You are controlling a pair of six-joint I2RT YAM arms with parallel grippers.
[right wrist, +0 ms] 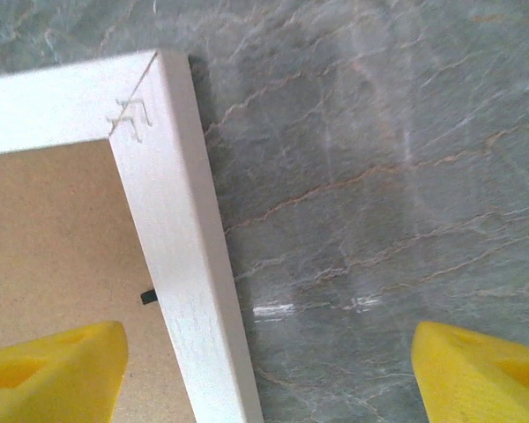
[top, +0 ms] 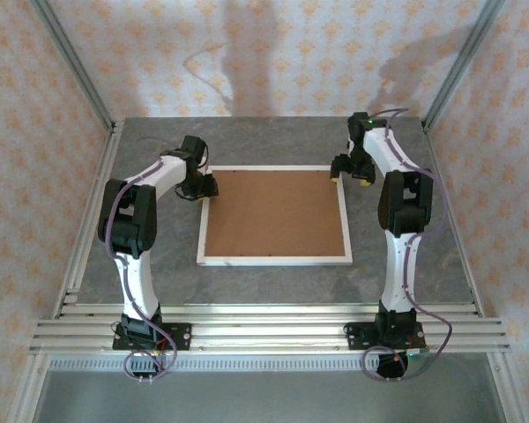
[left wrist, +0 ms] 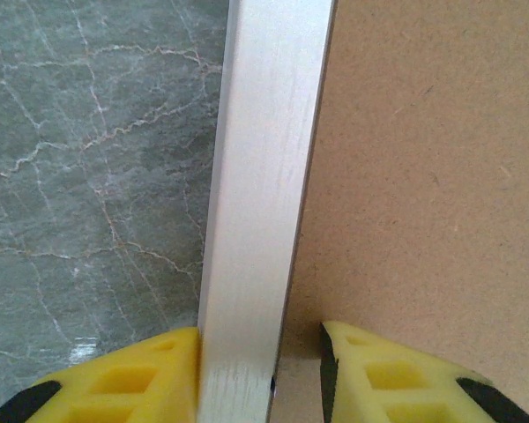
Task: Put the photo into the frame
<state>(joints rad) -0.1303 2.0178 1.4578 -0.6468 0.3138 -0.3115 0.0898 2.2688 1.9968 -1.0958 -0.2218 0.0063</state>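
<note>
My left gripper (left wrist: pixel 257 357) straddles the left rail of the frame (top: pixel 274 259), part closed; I cannot tell if it clamps. My right gripper (right wrist: pixel 269 352) hangs wide and empty over the far right corner. The frame lies flat mid-table. Risk: a one-sided lift could twist it loose.

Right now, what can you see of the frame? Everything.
The frame is a large rectangle with a thin white, wood-looking border, lying flat on the grey marbled table. A brown board fills its opening. Its far-right mitred corner shows staple marks, and a small black tab sits at the inner edge. The left gripper straddles the left rail; whether it clamps is unclear. The right gripper hangs open above the far-right corner.
</note>
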